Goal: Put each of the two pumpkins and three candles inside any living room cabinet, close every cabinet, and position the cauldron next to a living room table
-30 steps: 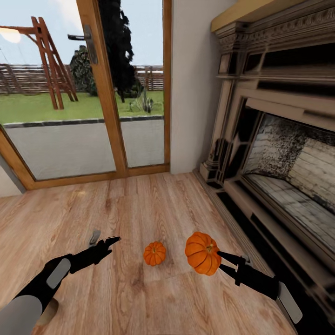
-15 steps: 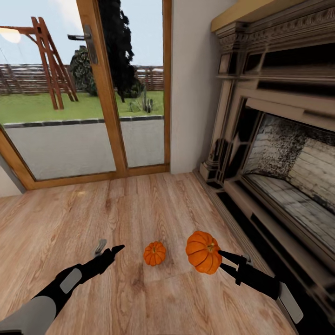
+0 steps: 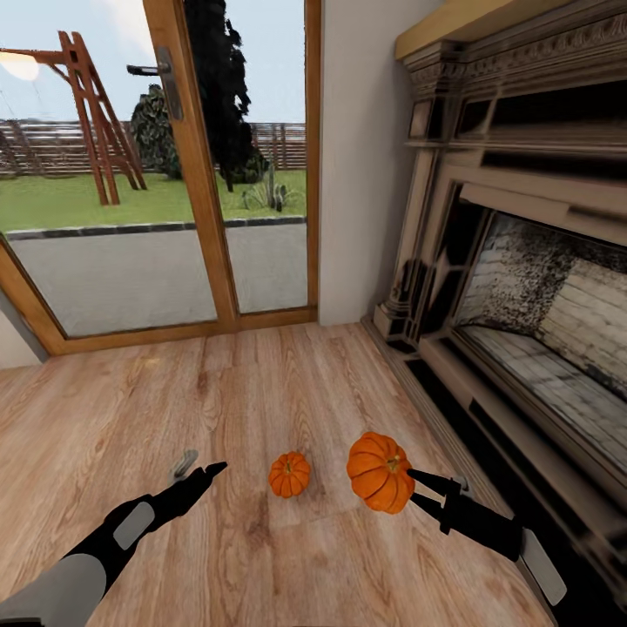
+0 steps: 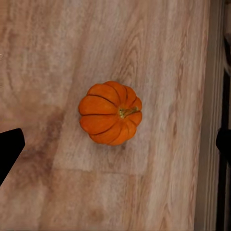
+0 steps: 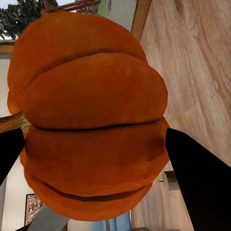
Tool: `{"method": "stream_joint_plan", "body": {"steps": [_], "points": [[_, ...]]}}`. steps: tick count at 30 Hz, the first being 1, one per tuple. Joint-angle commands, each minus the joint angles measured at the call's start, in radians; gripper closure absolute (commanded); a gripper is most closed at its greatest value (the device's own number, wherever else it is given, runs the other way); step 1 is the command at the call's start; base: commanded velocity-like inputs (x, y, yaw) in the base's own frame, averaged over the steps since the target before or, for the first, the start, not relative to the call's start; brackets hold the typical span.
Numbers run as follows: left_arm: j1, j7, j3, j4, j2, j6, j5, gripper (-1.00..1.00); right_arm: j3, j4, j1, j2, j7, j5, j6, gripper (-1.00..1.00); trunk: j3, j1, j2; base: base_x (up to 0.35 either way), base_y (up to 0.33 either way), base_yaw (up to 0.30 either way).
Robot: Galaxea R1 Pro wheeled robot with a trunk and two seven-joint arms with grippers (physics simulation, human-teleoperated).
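One orange ribbed pumpkin [image 3: 378, 473] hangs above the wood floor, and my right gripper [image 3: 409, 486] is shut on it. Seen along the right wrist, this pumpkin [image 5: 91, 120] sits between both black fingers [image 5: 202, 185]. A smaller-looking second pumpkin [image 3: 289, 474] rests on the floor between my two arms, stem up. My left gripper [image 3: 202, 470] is open and holds nothing, hovering just left of that pumpkin and apart from it. In the left wrist view the floor pumpkin [image 4: 109, 113] lies centred below the spread fingers [image 4: 8, 151]. Candles, cabinet, cauldron and table are out of view.
An ornate stone fireplace [image 3: 514, 287] runs along the right, its hearth ledge close beside my right arm. A wood-framed glass door [image 3: 187, 165] and a white wall section [image 3: 361, 157] stand ahead. Light plank floor [image 3: 131, 409] spreads to the left.
My left arm has slid a little lower and to the right, bringing its gripper closer to the floor pumpkin. The right gripper and its pumpkin have stayed nearly still.
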Motion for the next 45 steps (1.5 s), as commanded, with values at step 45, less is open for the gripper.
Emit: {"method": "stream_joint_plan", "body": {"steps": [45], "points": [[0.003, -0.178, 0.008, 0.032, 0.002, 0.126, 0.018, -1.0, 0.004, 0.0, 0.0, 0.002, 0.01, -0.003, 0.004, 1.0, -0.005, 0.0, -0.001, 0.0, 0.0, 0.0]]}}
